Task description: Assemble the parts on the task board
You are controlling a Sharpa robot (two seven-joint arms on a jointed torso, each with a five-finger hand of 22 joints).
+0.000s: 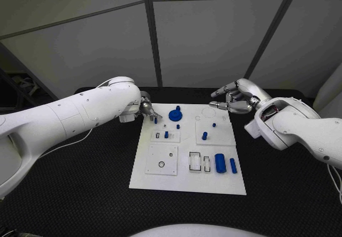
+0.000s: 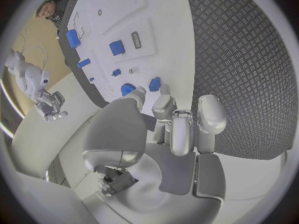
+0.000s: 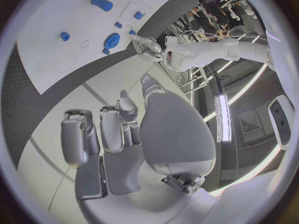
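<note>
Task board (image 1: 187,182) flat mid-desk (image 1: 85,197), blue parts (image 1: 220,162) scattered over it. Left robot hand (image 1: 148,111) just above a small blue peg (image 1: 155,119) at the far-left corner; right robot hand (image 1: 235,100) loosely curled, holding nothing. Best lowered upright, slowly, square over its hole.

1. My left arm (image 1: 67,116) is a thick, glossy white shell with small dark screw dots along its casing and a thin white cable hanging beneath it.
2. My right arm (image 1: 296,128) has the same white shell, with a dark seam ring.
3. Both hands, left hand (image 1: 148,108) and right hand (image 1: 234,100), are silver metal; the fingers (image 2: 211,113) carry rounded, pale grey pads.
</note>
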